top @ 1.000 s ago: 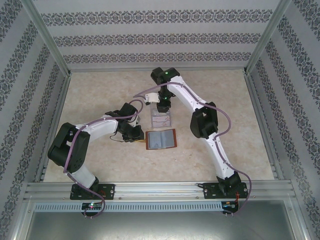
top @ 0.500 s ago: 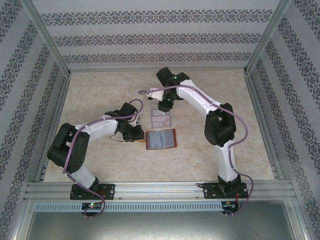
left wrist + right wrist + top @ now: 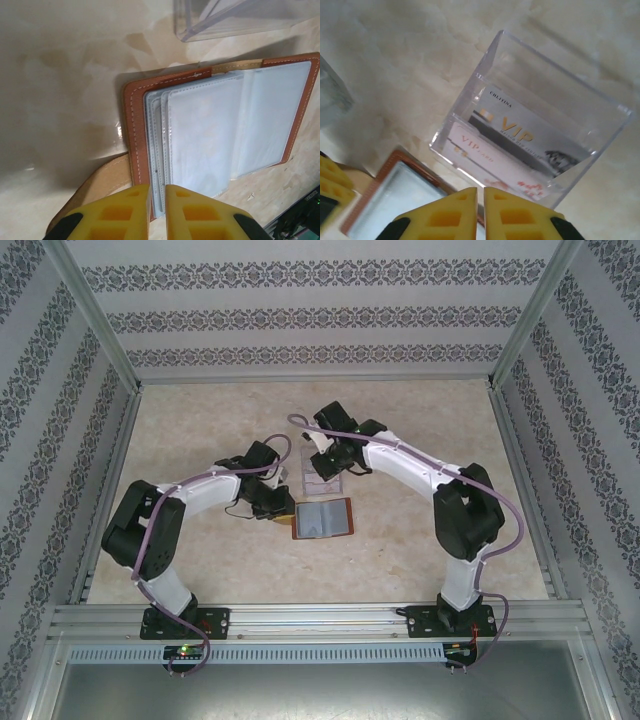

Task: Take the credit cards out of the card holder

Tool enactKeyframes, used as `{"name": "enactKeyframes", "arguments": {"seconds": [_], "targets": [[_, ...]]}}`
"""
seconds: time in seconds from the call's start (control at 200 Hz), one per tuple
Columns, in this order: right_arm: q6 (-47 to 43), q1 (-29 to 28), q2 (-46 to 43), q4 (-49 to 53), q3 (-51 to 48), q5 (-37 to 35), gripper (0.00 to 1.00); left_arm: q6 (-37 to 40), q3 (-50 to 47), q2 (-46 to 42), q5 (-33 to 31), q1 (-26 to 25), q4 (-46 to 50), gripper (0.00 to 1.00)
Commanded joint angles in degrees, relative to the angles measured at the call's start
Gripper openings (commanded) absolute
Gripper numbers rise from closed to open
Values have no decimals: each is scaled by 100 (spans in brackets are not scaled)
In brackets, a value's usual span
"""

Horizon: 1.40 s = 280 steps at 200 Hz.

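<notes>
Our left claw [image 3: 157, 192] hovers over the card holder [image 3: 210, 130] by its left edge. Our right claw [image 3: 480, 192], shut and empty, hangs just behind it, close to the credit cards [image 3: 520, 137] in their stand [image 3: 555, 75].

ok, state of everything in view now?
card holder, open flat on table, sleeves look empty
clear stand, upright, two cards inside
grey card, standing in stand
white card, standing in stand
left gripper, jaws shut, empty, over card holder edge
right gripper, jaws shut, empty
</notes>
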<state>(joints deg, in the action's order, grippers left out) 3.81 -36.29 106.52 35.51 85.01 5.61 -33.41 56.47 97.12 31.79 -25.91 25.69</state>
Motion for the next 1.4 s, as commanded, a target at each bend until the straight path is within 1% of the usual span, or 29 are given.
{"name": "enactKeyframes", "arguments": {"seconds": [0.0, 0.14, 0.22, 0.33, 0.475, 0.545, 0.625, 0.734, 1.214, 1.394], "targets": [[1448, -80, -316, -339, -345, 133, 10, 45, 172, 120, 135, -102, -122, 15], [2474, -122, -452, -347, -642, 353, 10, 54, 226, 234, 132, -172, -109, 14], [2887, -123, -496, -453, -830, 811, 8, 54, 241, 295, 133, -193, -117, 14], [3283, -142, -595, -708, -1139, 1213, 7, 83, 248, 362, 110, -214, -127, 13], [3413, -215, -647, -868, -1433, 1438, 10, 102, 208, 435, 93, -222, -168, 12], [3502, -244, -649, -914, -1536, 1450, 10, 104, 189, 483, 100, -222, -187, 10], [3561, -277, -658, -947, -1616, 1457, 14, 105, 176, 505, 113, -222, -213, 9], [3669, -316, -646, -996, -1705, 1460, 15, 124, 152, 527, 111, -221, -218, 9], [3767, -478, -233, -888, -1681, 1417, 22, 72, -79, 500, 144, -226, -395, 9], [3759, -501, -71, -863, -1630, 1450, 23, 54, -97, 502, 150, -226, -425, 9]]}}
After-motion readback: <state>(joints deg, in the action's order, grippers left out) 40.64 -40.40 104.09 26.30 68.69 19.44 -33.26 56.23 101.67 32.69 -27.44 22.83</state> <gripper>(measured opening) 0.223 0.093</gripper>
